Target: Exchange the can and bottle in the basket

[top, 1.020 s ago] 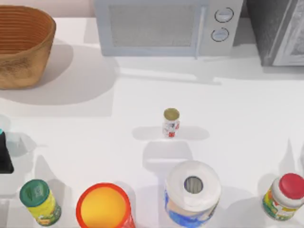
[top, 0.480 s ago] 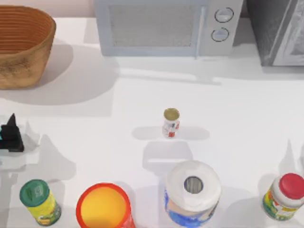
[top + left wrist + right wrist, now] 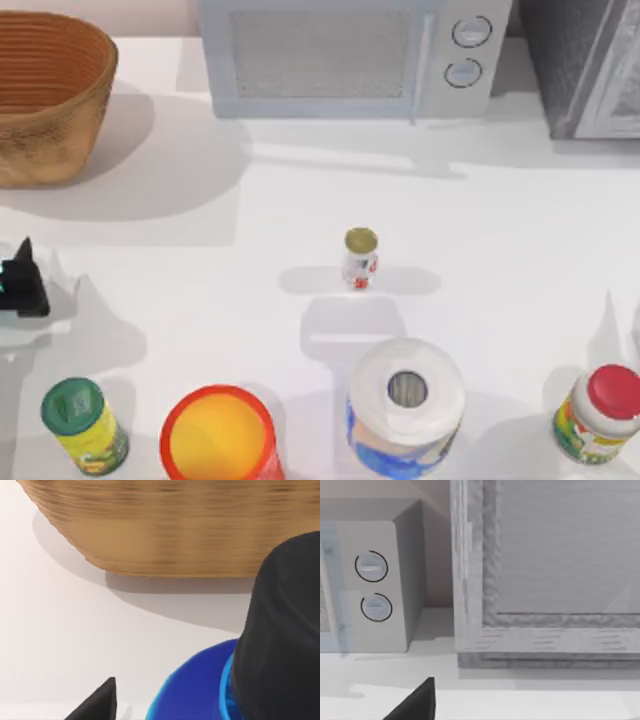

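Observation:
The can (image 3: 360,257), a tiny white cylinder with red markings and a gold top, stands upright mid-table. The brown wicker basket (image 3: 45,140) sits at the back left, and the part of its inside that I see holds nothing. My left gripper (image 3: 22,280) hovers at the table's left edge, in front of the basket, and looks open. Its wrist view shows the basket wall (image 3: 165,530), one dark fingertip (image 3: 97,702) and, very close, a blue rounded thing with a black part (image 3: 200,690), apparently the bottle. I cannot tell whether it is touched. One fingertip (image 3: 417,702) of my right gripper shows, open.
A microwave (image 3: 350,55) and a grey cabinet (image 3: 590,60) line the back. Along the front edge stand a green-capped bottle (image 3: 82,425), a red-rimmed orange cup (image 3: 218,437), a paper roll (image 3: 405,405) and a red-capped bottle (image 3: 600,412).
My left gripper came up from the front-left edge toward the basket, then nearly stopped, drifting slightly left. The can and the other things have not moved.

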